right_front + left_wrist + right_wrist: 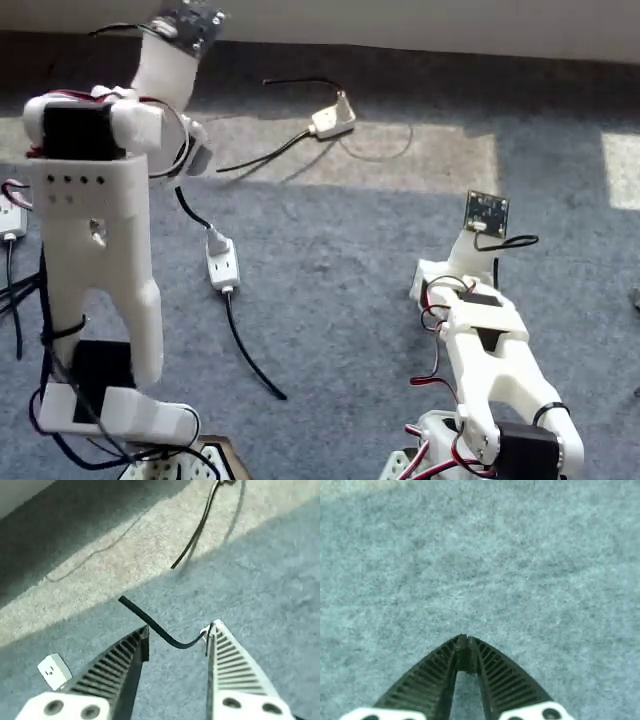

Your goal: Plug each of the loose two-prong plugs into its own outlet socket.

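Jaws wide apart, the left gripper (pixel 178 628) hangs high over the grey carpet (pixel 530 555), holding nothing. A black cable (pixel 150 620) runs well below the gap between the fingers and touches neither. The wide spread looks meant to straddle the cord before closing on it. A small white socket cube (pixel 54 671) lies on the carpet beside the left finger in the wrist view, face up with its slots showing. It is close enough to serve as a target once a plug is in hand.

Farther out, a second black cord (pixel 197 535) trails across a sunlit strip of floor. In the high view it leads to a white connector (pixel 333 120) at the upper centre of the frame. Another white outlet piece (pixel 222 262) lies left of centre, its cord curling toward the lower middle. Whether a plug already sits in it cannot be told.

At the lower right of the high view, the right arm (pixel 490 340) is folded low. The right gripper (pixel 467 642) has its fingertips pressed together on nothing, pointed at bare carpet and well apart from every cable. It appears parked so the left arm has room to work. No loose plug looks picked up yet.
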`<act>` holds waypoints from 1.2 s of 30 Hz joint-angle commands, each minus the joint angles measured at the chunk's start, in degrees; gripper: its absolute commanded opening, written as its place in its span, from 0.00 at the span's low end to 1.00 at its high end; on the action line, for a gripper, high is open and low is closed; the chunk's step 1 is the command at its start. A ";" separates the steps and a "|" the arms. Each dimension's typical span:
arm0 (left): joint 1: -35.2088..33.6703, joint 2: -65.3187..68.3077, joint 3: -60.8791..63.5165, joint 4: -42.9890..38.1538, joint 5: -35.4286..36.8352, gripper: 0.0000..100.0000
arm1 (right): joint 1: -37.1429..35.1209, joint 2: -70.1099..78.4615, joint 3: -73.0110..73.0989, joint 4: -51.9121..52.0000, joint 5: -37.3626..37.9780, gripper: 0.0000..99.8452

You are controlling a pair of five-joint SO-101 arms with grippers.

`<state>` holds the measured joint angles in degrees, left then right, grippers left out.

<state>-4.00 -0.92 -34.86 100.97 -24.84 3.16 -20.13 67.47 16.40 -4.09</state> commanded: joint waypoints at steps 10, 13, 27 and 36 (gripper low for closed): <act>-6.46 -12.18 -3.03 -0.09 19.25 0.20 | -0.22 0.13 -2.77 -0.13 -0.62 0.01; -9.36 -12.26 6.46 -0.09 19.52 0.20 | -0.22 0.13 -2.77 -0.13 -0.62 0.01; 1.63 -12.26 30.81 -0.97 24.88 0.22 | -0.22 0.13 -2.68 -0.13 -0.62 0.01; 0.57 -12.26 49.01 -17.32 24.97 0.35 | -0.22 0.13 -2.68 -0.04 -0.62 0.01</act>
<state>-3.12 -11.82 8.48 93.14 -0.57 3.25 -20.13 67.47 16.40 -4.09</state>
